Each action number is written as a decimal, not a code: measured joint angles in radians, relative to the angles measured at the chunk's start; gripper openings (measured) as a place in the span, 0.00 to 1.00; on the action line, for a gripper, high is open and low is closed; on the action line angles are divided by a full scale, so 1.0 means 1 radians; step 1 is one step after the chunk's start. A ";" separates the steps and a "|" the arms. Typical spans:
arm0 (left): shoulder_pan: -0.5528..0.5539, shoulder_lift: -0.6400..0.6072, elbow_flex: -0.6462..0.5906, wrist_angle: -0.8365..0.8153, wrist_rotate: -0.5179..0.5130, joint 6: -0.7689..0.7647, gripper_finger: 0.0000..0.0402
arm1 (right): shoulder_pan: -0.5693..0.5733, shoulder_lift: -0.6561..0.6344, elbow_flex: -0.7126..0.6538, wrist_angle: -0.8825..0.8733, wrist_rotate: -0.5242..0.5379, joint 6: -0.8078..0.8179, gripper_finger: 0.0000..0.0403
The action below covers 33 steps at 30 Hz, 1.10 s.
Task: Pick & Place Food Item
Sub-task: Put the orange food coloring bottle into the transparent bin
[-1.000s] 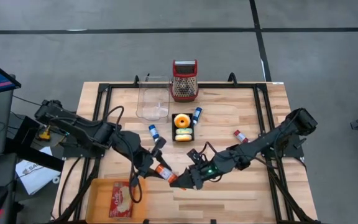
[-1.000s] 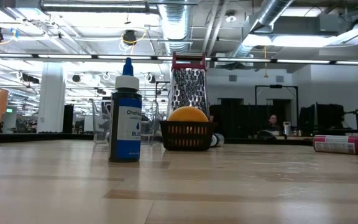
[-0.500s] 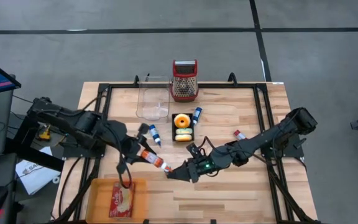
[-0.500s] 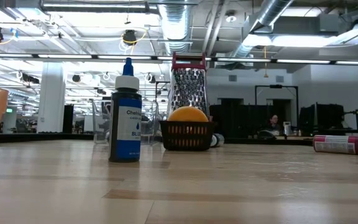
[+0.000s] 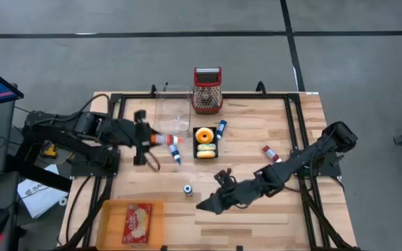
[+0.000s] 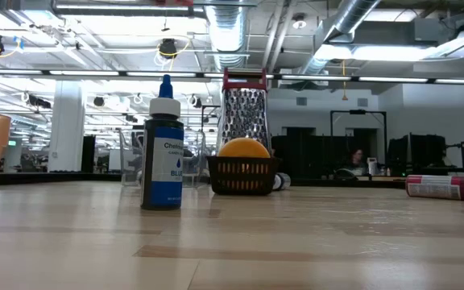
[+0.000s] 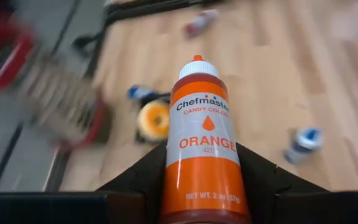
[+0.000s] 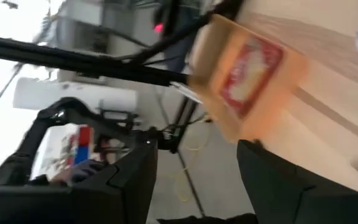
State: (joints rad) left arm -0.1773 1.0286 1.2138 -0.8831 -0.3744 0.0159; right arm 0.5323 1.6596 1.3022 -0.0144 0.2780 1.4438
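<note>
My left gripper [image 5: 147, 139] pinches the orange bottle [image 7: 205, 140] — cap pointing right, toward the donut tray, bottle lying level (long axis outward). My right gripper [image 5: 204, 205] hangs open, farther off.

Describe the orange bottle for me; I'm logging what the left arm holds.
The orange bottle is a small squeeze bottle with a white cap and orange tip, seemingly plastic. Its label reads Chefmaster, Candy Color, Orange. The left end effector is shut on its lower body, a dark finger pressing each side, cap pointing away from the wrist. In the high view it lies level above the table, just in front of the clear container.
</note>
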 joint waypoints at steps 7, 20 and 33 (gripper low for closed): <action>0.189 -0.197 -0.302 0.144 -0.072 -0.255 0.35 | 0.067 0.000 -0.001 -0.062 0.172 0.078 0.53; 0.666 0.006 -0.478 0.539 0.134 -0.441 0.35 | 0.074 0.002 -0.002 -0.123 0.220 0.113 0.53; 0.820 0.409 -0.476 0.808 0.342 -0.395 0.36 | 0.076 0.002 -0.002 -0.168 0.253 0.129 0.53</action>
State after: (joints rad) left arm 0.6430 1.4374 0.7380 -0.0749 -0.0323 -0.3789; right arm 0.6083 1.6615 1.3006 -0.1821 0.5313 1.5732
